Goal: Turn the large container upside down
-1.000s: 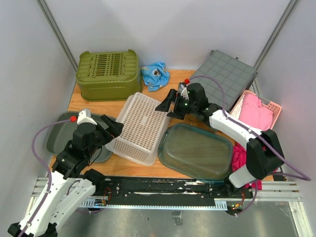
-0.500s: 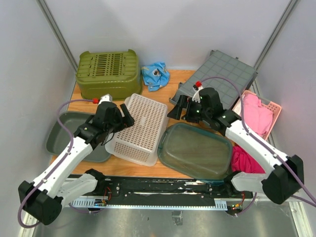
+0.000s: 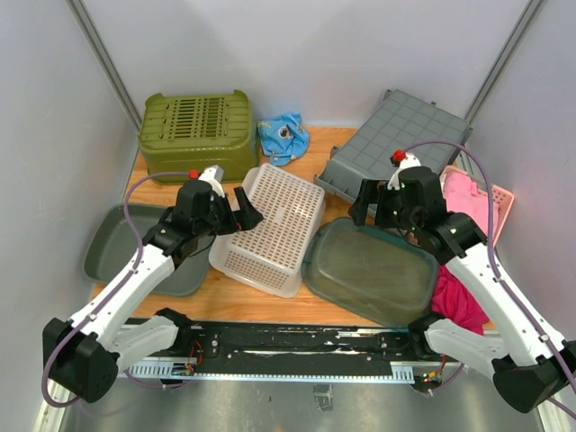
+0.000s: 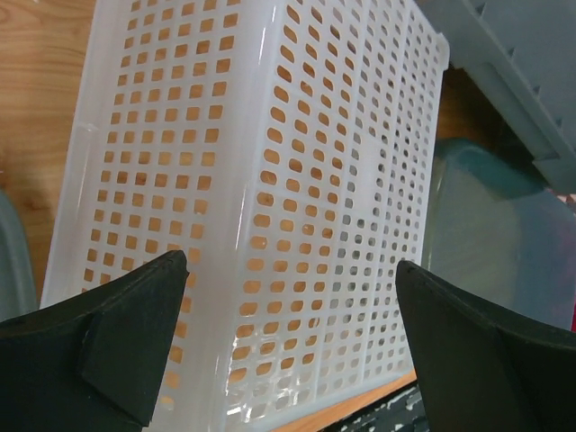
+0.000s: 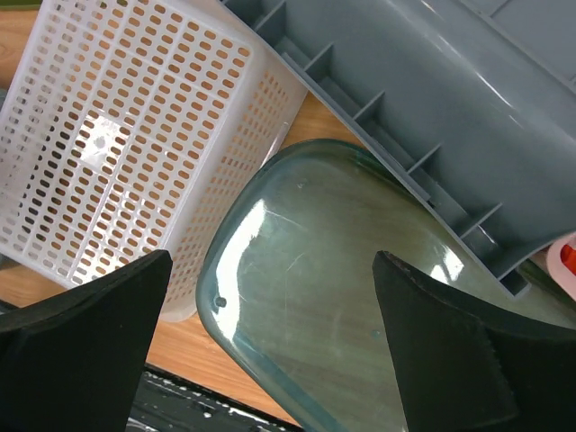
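Observation:
The large white perforated basket lies bottom up on the wooden table, its holed base facing up; it also fills the left wrist view and shows in the right wrist view. My left gripper is open and empty, hovering over the basket's near-left part. My right gripper is open and empty, apart from the basket, above the clear green-tinted container, which fills the space between its fingers.
A grey gridded crate leans at the back right, close behind the right gripper. A green crate sits back left, a blue cloth beside it. A grey tub lies left. A pink basket with pink cloth is at the right.
My left gripper moved down and right to the basket's left side. My right gripper pulled back to the right, off the basket. The basket shifted slightly right and lies flatter.

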`<state>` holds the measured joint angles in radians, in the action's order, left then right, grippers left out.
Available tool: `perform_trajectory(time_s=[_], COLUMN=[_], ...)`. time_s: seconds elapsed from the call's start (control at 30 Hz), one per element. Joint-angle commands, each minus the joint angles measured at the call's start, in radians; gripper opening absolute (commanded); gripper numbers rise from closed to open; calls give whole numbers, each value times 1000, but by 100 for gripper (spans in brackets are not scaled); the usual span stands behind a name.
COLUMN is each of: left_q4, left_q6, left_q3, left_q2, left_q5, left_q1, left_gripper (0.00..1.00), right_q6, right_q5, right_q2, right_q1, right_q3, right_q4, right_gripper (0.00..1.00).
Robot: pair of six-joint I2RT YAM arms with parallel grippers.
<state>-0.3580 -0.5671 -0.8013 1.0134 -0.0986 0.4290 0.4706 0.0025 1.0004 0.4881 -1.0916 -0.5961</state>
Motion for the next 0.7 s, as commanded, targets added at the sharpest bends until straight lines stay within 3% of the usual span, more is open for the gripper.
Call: perform_trajectory(time_s=[0.0, 0.37, 0.57, 0.67], left_q4=[8, -177, -410, -482], left_q6=[-75, -53, 39, 61], left_q3=[50, 32, -100, -190], left_q2=[84, 59, 79, 82], left_q5=[-352, -188, -22, 55], left_q1=[61, 62, 62, 61], left_gripper=[99, 99, 99, 99], right_q6=[-61, -61, -62, -62], right_q5=[78, 47, -126, -133], right_q2=[-21, 19, 68, 112], right_q1=[-14, -14, 4, 47], right_q3=[-27, 0, 13, 4], right_q4=[-73, -78, -6, 5], right_gripper=[96, 96, 93, 93])
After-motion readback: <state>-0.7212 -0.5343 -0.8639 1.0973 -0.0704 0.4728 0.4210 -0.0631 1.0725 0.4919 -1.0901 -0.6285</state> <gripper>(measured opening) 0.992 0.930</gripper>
